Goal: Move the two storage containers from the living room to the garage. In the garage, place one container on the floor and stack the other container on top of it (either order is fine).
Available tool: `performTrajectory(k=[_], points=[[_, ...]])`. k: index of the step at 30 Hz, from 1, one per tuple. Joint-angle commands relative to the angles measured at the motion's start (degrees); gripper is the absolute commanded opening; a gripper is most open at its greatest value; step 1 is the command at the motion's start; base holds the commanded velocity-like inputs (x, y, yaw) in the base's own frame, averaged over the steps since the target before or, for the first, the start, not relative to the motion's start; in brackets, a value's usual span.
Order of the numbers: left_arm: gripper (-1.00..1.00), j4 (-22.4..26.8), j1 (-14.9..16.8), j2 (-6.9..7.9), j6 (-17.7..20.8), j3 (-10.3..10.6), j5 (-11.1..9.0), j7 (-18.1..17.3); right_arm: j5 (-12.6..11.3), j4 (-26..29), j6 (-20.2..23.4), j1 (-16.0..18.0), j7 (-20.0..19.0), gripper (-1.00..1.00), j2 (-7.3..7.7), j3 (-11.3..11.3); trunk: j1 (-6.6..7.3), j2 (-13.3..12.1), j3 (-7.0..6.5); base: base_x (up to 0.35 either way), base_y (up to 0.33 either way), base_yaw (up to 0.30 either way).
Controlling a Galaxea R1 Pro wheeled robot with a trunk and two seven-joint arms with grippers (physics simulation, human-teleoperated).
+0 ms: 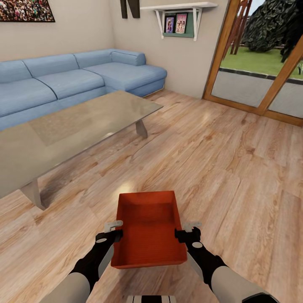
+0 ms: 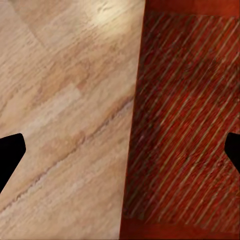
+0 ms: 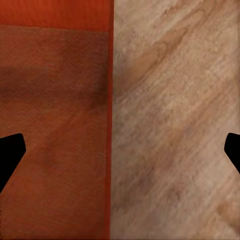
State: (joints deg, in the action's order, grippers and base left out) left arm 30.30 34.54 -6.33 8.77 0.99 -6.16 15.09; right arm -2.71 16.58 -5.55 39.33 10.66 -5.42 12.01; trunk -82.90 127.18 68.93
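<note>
One orange-red storage container [image 1: 147, 235] sits low in front of me over the light wood planks of the living room; I cannot tell whether it rests on them. My left gripper [image 1: 115, 229] is at its left wall and my right gripper [image 1: 189, 229] at its right wall. In the left wrist view the left gripper [image 2: 120, 155] straddles the container's [image 2: 185, 125] wall, black fingertips [image 2: 10, 155] far apart. The right gripper [image 3: 120, 155] likewise straddles the container's [image 3: 55, 125] other wall, jaws wide. Both grippers are open.
A glass coffee table [image 1: 63, 130] stands ahead to the left, with the blue corner sofa [image 1: 63, 80] behind it. Wood-framed glass doors [image 1: 261, 84] are at the far right, and a wall shelf [image 1: 181, 17] hangs at the back. Wood floor [image 1: 231, 168] stretches to the right.
</note>
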Motion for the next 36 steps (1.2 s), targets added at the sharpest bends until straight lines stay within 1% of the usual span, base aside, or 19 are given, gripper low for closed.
performTrajectory(k=[1, 13, 20, 24, 31, 36], points=[[1.0, 0.1, 0.0, 0.0, 0.3, 0.1, -0.6, 0.3, -0.4, -0.1, -0.1, 0.1, 0.4, 1.0, -0.07, 0.4, 0.01, 0.0, 0.04, 0.002, -0.002, 0.027], [1.0, 0.1, 0.0, 0.02, 0.2, 0.1, -0.6, 0.3, -1.0, -0.1, 0.3, 0.0, 1.7, 1.0, -0.43, 0.0, 0.01, 0.0, 0.04, 0.0, 0.0, 0.053], [1.0, 0.1, 0.0, 0.0, 0.2, 0.2, -0.6, 0.3, -1.1, -0.1, 0.2, 0.0, 3.0, 1.0, -0.34, -0.1, 0.01, 0.0, 0.04, 0.0, 0.0, 0.167], [1.0, 0.1, 0.0, 0.0, 0.2, 0.2, -0.6, 0.2, -1.0, -0.1, -0.3, 0.0, 3.1, 1.0, -0.07, -0.1, 0.01, 0.0, 0.04, 0.0, 0.0, 0.02], [1.0, -0.3, 0.0, 0.0, 0.3, 0.5, -0.5, 0.2, -0.8, -0.2, -0.6, 0.0, 3.1, 1.0, -0.03, 0.0, 0.01, 0.0, 0.04, 0.0, 0.0, 0.002], [1.0, -1.0, 0.0, -0.06, 0.3, 0.8, -0.2, 0.1, -0.7, -2.2, -0.5, 0.0, 2.8, 1.0, 0.03, 0.0, 0.01, 0.0, 0.04, 0.0, 0.0, 0.0]])
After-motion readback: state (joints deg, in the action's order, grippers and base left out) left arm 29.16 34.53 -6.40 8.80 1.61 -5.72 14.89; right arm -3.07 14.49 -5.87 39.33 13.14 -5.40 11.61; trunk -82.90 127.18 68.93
